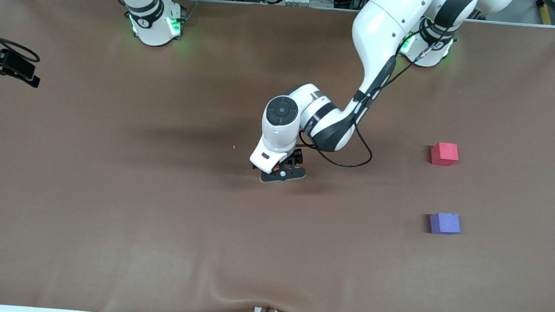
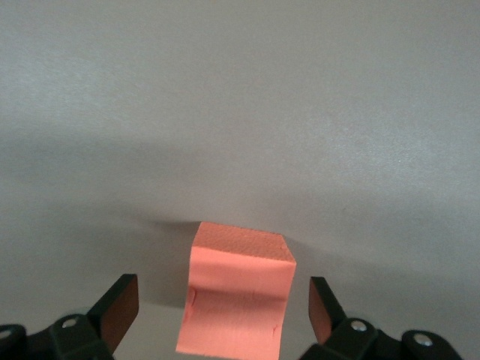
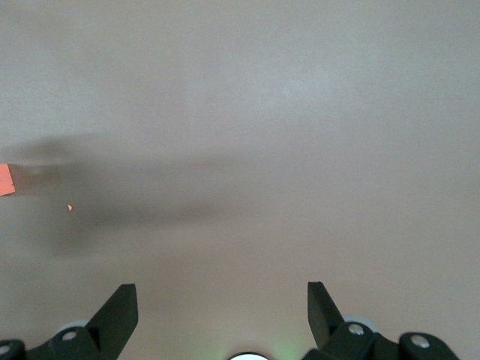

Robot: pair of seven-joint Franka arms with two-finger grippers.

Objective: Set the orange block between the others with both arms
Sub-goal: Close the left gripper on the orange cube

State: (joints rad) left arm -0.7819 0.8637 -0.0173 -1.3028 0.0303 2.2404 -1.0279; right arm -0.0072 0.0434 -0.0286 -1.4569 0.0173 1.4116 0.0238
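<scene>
The orange block (image 2: 236,300) sits on the brown table, hidden under the left hand in the front view. My left gripper (image 1: 282,174) is down at the table's middle. In the left wrist view it (image 2: 223,279) is open, with one finger on each side of the block and a gap at both sides. The pinkish-red cube (image 1: 444,153) and the purple cube (image 1: 445,223) lie toward the left arm's end, the purple one nearer the front camera. My right gripper (image 3: 221,289) is open and empty, high over the bare table by its base; it is at the edge of the front view.
A tiny orange crumb (image 1: 233,146) lies beside the left hand, toward the right arm's end. My black right gripper with its cable (image 1: 1,64) juts in at the right arm's end of the table. The left arm's cable (image 1: 352,157) loops low over the mat.
</scene>
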